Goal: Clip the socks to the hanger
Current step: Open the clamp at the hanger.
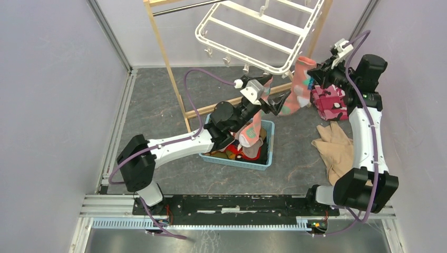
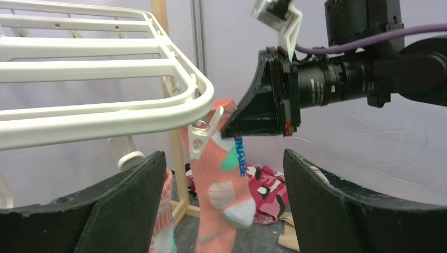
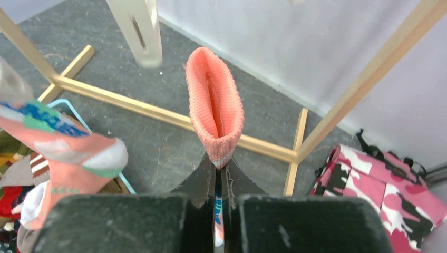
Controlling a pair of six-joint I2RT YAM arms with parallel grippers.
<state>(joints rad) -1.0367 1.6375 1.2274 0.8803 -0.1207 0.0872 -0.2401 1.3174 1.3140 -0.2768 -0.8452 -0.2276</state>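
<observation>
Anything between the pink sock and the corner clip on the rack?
Nothing visible. The clip hangs right at the cuff of the sock, and the right claw is shut on that cuff just beside it.

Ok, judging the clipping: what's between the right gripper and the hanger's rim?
A white clip and the cuff of the pink sock, which the right gripper pinches; the left wrist view shows it.

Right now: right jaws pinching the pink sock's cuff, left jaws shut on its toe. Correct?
Not quite: the left jaws stand wide open, not shut on the toe. The left wrist view shows them spread either side of the pink sock. The right jaws do pinch its cuff.
</observation>
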